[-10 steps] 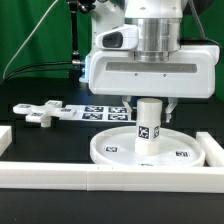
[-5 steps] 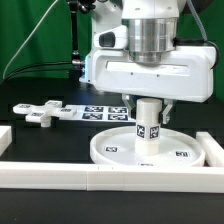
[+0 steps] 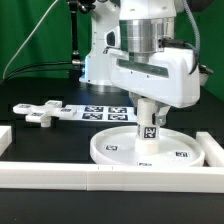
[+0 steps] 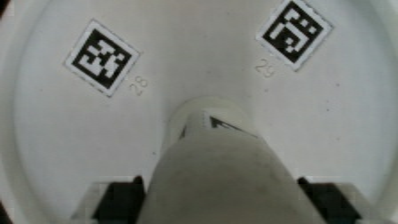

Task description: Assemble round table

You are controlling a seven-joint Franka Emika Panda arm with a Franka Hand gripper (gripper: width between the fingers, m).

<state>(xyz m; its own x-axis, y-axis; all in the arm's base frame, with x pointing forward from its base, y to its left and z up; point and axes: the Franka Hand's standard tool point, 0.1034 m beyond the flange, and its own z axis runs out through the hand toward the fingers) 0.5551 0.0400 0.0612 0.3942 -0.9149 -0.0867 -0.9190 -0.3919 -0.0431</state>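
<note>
At the middle of the round disc (image 3: pixel 100 148) the short leg (image 3: pixel 148 128) stands upright, and the jaws are closed on its upper part. If the leg tilts while turned, I think it can jam crooked, or the disc may slide on the surface (image 3: pixel 40 150).

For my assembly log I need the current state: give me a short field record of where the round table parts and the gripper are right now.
round disc: lying flat, rim up
leg: upright at the disc's middle
gripper: shut on leg, near its top
cross-shaped piece: loose, exterior view's left, apart from disc
marker board: behind the disc
</note>
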